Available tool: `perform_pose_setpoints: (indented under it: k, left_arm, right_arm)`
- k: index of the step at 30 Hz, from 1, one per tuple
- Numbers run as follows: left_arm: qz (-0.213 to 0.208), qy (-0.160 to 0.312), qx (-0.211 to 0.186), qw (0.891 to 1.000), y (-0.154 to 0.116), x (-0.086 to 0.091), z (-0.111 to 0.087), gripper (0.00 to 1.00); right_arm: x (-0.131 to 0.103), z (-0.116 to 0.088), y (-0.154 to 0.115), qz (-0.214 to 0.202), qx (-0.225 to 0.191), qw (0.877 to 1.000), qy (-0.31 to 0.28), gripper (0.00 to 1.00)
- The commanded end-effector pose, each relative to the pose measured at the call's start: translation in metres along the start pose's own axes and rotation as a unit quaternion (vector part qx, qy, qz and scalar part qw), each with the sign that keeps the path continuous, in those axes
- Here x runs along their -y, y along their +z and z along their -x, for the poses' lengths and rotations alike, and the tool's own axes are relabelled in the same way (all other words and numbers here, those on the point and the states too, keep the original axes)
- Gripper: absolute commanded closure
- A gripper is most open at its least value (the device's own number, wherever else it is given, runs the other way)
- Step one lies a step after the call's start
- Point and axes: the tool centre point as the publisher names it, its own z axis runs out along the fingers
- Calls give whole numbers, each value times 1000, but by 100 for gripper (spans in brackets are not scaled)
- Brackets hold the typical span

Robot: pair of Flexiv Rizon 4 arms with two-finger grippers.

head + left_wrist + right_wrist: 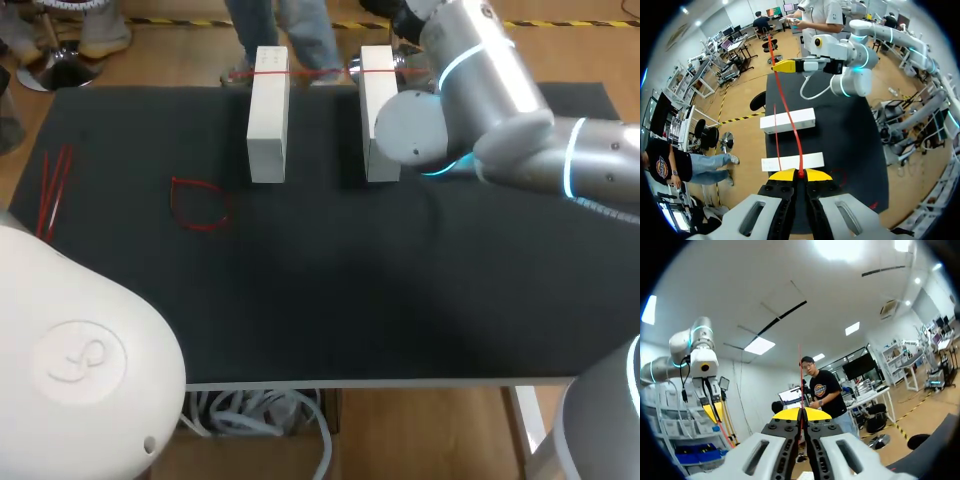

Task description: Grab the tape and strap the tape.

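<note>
Both jaws tight on red tape, contact barely visible.

Head view overlooks table; both wrists see tape.

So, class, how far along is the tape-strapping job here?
Done: a strip of red tape lies over both white blocks. In hand: the left tool and the right tool are each shut on other red tape, up above the table. Still to do: strapping it round the blocks; no closed loop around them shows yet.
</note>
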Motion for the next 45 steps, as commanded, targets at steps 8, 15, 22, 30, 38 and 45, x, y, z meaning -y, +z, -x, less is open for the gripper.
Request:
perform_pose_setpoints:
  k: [8, 15, 22, 30, 38, 45]
  left_arm:
    - [1, 0, 0, 1000, -1, 0, -1, 100]
    - [1, 0, 0, 1000, -1, 0, -1, 100]
    - [1, 0, 0, 1000, -1, 0, -1, 100]
    - [1, 0, 0, 1000, -1, 0, -1, 100]
    - [1, 0, 0, 1000, -1, 0, -1, 100]
    - [1, 0, 0, 1000, -1, 0, -1, 100]
  right_arm:
    - [0, -16, -14, -181, 58, 976, -104, 100]
    - [6, -32, -14, -211, 31, 965, -151, 100]
    - [-3, -35, -13, -206, -3, 978, -46, 100]
    - [-3, -35, -13, -206, -3, 978, -46, 100]
    - [-3, -35, -13, -206, -3, 978, -46, 100]
    - [-1, -37, -14, -217, 6, 973, -78, 100]
